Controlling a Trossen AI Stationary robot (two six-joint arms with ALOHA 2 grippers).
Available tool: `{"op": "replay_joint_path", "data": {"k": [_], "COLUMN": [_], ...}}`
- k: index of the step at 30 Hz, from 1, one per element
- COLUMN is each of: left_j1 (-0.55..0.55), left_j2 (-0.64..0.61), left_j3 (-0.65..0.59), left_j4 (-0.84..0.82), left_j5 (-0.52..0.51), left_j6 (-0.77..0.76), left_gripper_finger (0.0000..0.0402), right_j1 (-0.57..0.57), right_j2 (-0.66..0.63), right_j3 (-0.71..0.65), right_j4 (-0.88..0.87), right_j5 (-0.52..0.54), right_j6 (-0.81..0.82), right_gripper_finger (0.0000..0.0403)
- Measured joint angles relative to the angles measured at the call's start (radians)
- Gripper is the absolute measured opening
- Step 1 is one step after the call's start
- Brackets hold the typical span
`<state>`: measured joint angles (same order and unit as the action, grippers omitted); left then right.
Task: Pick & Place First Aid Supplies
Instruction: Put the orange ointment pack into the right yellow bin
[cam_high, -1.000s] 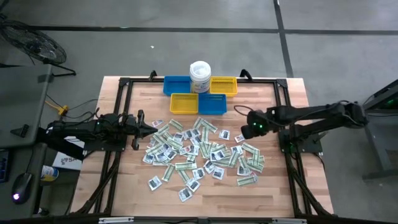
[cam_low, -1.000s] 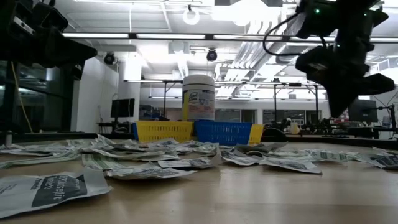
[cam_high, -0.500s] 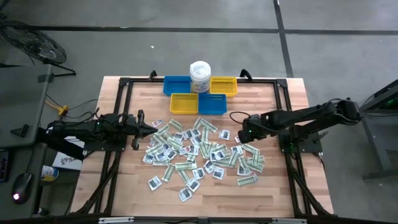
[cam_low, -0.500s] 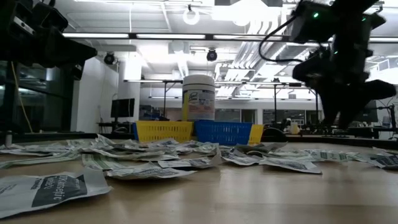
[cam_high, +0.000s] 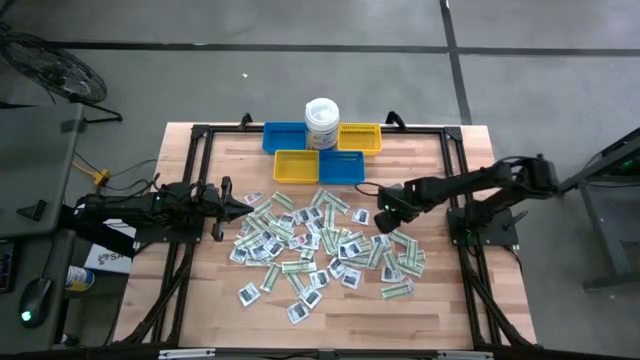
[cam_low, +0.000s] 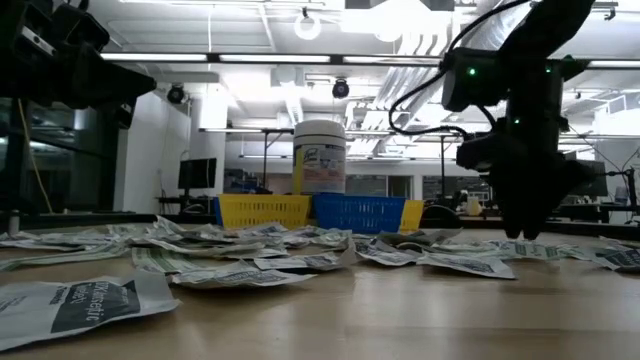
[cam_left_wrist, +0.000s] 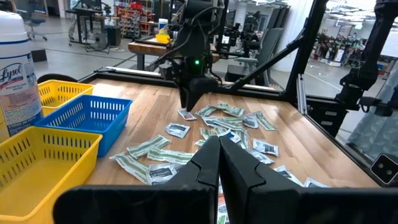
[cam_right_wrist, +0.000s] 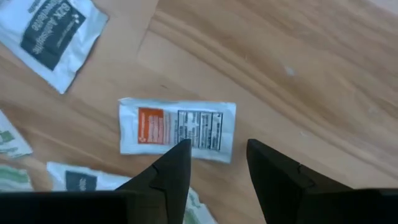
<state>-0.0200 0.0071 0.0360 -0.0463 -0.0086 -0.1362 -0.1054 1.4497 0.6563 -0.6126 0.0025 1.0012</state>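
Observation:
The first aid supplies (cam_high: 318, 242) lie as a loose heap of flat paper packets in the middle of the wooden table. My right gripper (cam_high: 384, 213) points down, open, at the heap's right edge. It is just over a white packet with an orange patch (cam_right_wrist: 177, 129) that lies flat on the wood. The fingers (cam_right_wrist: 175, 163) stand above the packet's near long edge, and I see no touch. From the left wrist view my right gripper (cam_left_wrist: 188, 106) is a little above that packet (cam_left_wrist: 185, 114). My left gripper (cam_high: 226, 200) waits shut and level at the table's left side.
Two blue bins (cam_high: 284, 137) (cam_high: 343, 169) and two yellow bins (cam_high: 295, 165) (cam_high: 361, 137) stand at the table's far edge around a white lidded tub (cam_high: 321, 122). A black frame (cam_high: 462, 190) borders the table. Bare wood (cam_high: 350, 310) lies near the front edge.
My right gripper has come down and gone toward the table's left, to the right edge of the packet heap. It has rolled a little about its own axis and has opened. The packets have stayed where they were.

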Motion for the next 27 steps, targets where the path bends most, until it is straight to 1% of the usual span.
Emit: {"op": "replay_joint_path", "data": {"k": [4, 7, 11, 21, 23, 27], "left_j1": [0.000, 0.000, 0.000, 0.000, 0.000, 0.000], "left_j2": [0.000, 0.000, 0.000, 0.000, 0.000, 0.000], "left_j3": [0.000, 0.000, 0.000, 0.000, 0.000, 0.000], "left_j4": [0.000, 0.000, 0.000, 0.000, 0.000, 0.000], "left_j5": [0.000, 0.000, 0.000, 0.000, 0.000, 0.001], "left_j6": [0.000, 0.000, 0.000, 0.000, 0.000, 0.000], "left_gripper_finger": [0.0007, 0.0007, 0.0007, 0.0007, 0.0007, 0.0007], "right_j1": [0.000, 0.000, -0.001, -0.001, -0.001, -0.004], "right_j2": [0.022, 0.032, 0.032, 0.034, 0.031, 0.017], "right_j3": [0.002, 0.003, 0.003, 0.002, 0.002, -0.001], "right_j4": [0.020, 0.022, 0.017, 0.001, 0.001, 0.007], "right_j5": [-0.004, -0.009, -0.012, -0.017, -0.017, -0.033], "right_j6": [-0.007, -0.007, -0.008, -0.008, -0.008, -0.007], "right_gripper_finger": [0.0149, 0.0138, 0.0108, 0.0010, 0.0003, 0.0001]}}
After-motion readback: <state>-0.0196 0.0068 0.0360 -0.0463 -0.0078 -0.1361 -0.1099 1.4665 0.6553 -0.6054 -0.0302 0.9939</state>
